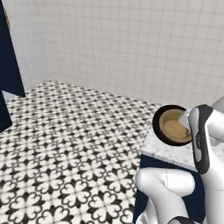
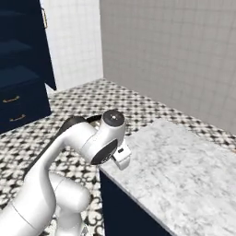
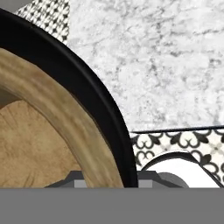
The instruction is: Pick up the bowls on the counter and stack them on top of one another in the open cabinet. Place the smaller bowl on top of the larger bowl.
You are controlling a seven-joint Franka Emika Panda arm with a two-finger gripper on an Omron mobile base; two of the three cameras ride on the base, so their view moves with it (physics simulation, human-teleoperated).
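Observation:
The smaller bowl (image 1: pixel 173 127), tan wood, sits nested inside the larger bowl (image 1: pixel 158 127), glossy black, over the near left corner of the counter (image 1: pixel 162 152). In the hand view the wooden rim (image 3: pixel 48 109) and the black rim (image 3: pixel 94 98) run side by side down between the fingertips of my gripper (image 3: pixel 111 179), which is shut on both rims. My forearm hides the hand in the left base view. The bowls do not rest on the marble (image 3: pixel 166 57) but hang above it. The open cabinet (image 2: pixel 18 50) stands far off to the left.
Navy drawers with brass handles (image 2: pixel 14 113) sit below the cabinet shelves. A navy door panel (image 1: pixel 9 57) hangs at the left. Patterned floor tiles (image 1: pixel 65 144) stretch between counter and cabinet. The marble top (image 2: pixel 184 166) runs away to the right, and tiled walls close the corner.

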